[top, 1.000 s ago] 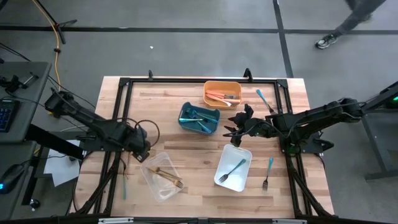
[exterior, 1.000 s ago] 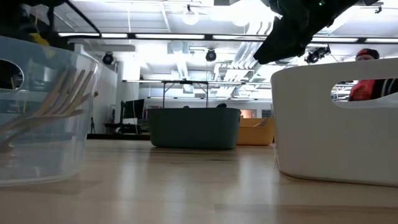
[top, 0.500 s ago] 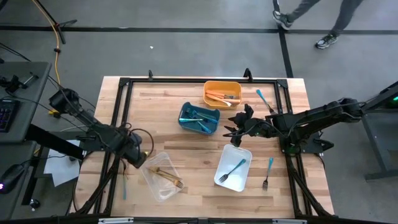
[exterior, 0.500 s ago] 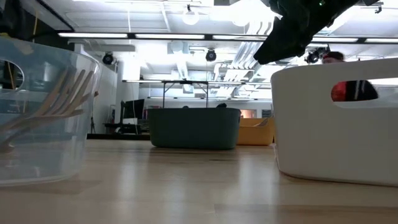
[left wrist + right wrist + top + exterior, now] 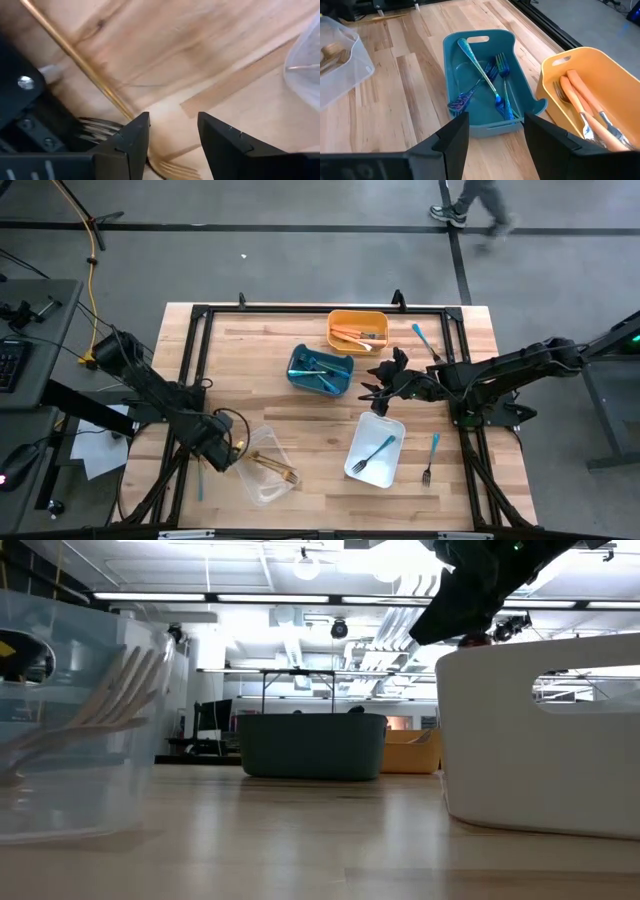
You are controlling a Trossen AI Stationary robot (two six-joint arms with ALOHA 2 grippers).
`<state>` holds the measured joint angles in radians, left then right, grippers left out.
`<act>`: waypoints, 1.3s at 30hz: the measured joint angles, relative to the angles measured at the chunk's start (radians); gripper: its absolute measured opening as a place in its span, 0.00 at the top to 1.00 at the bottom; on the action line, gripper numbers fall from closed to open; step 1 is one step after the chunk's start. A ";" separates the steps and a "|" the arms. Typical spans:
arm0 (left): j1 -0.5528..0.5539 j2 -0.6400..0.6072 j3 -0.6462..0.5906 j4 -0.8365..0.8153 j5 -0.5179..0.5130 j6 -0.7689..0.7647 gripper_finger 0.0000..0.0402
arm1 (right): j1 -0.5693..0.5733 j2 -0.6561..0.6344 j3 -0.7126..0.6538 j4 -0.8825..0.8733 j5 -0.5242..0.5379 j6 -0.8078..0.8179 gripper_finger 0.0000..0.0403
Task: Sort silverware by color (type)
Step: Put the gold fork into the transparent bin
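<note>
Gold-handled pieces (image 5: 272, 467) lie in the clear bin (image 5: 262, 464) near the worktop's front-left corner in the high view, with the left hand (image 5: 218, 452) just beside that bin's left wall, nearer than the right hand (image 5: 372, 392), which waits open and empty mid-worktop beside the white bin (image 5: 374, 448). Seen from the left wrist, its fingers (image 5: 131, 137) stand apart holding nothing, over a thin gold utensil (image 5: 87, 69) whose long axis runs away from the hand, its tines at the fingers. From the right wrist, teal pieces (image 5: 490, 85) rest in the blue bin (image 5: 451, 54).

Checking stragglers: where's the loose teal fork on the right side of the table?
In the high view, the teal fork lies on the bare wood near the table's right front corner, just right of the white bin and outside it.
</note>
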<state>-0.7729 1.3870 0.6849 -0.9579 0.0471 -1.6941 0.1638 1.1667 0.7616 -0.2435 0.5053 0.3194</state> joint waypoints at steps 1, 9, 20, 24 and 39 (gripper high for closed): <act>-0.004 0.011 0.000 -0.004 0.000 -0.007 0.60 | 0.000 0.000 0.000 0.000 0.000 0.010 0.54; -0.037 0.040 -0.002 -0.079 -0.009 -0.079 0.60 | 0.000 0.000 0.000 -0.001 0.000 0.021 0.54; -0.041 0.036 0.020 -0.093 -0.014 -0.059 0.60 | 0.000 0.000 0.000 -0.001 0.000 0.021 0.54; -0.025 0.015 0.056 -0.092 -0.124 -0.026 0.60 | 0.000 0.000 0.000 -0.001 0.000 0.021 0.54; -0.096 -0.035 0.113 -0.189 -0.032 -0.074 0.60 | 0.000 0.005 0.000 0.000 0.000 0.021 0.54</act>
<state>-0.8692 1.3518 0.7979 -1.1467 0.0148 -1.7683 0.1642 1.1722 0.7615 -0.2436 0.5057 0.3405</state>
